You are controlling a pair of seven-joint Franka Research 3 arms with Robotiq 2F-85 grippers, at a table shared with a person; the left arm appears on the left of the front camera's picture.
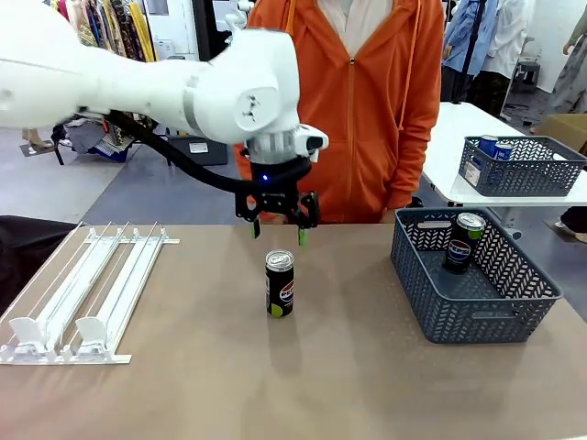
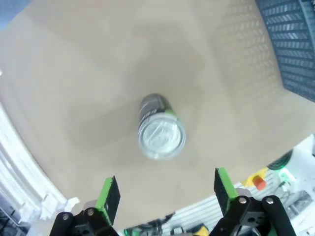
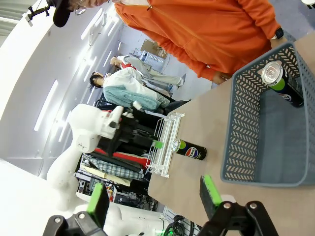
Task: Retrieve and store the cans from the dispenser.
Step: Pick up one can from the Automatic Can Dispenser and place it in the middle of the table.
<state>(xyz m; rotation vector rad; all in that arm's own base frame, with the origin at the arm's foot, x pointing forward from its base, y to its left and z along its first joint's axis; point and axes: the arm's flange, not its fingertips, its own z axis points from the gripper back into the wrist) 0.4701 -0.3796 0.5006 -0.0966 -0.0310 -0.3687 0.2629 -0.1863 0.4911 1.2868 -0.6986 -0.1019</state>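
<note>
Tan tabletop — clothes racks, second white table behind

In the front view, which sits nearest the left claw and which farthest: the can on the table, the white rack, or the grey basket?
From the left gripper:
1. Can on the table, right below it.
2. White rack, to its left.
3. Grey basket, to its right, slightly farther than the rack.

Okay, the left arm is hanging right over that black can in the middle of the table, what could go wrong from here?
1. The slim black drink can with the silver top stands upright and alone on the brown table; the open left gripper hovers just above, so a finger could clip the rim coming down and tip it.
2. Carrying it to the dark grey lattice plastic basket, it might knock the black can already standing inside.
</note>
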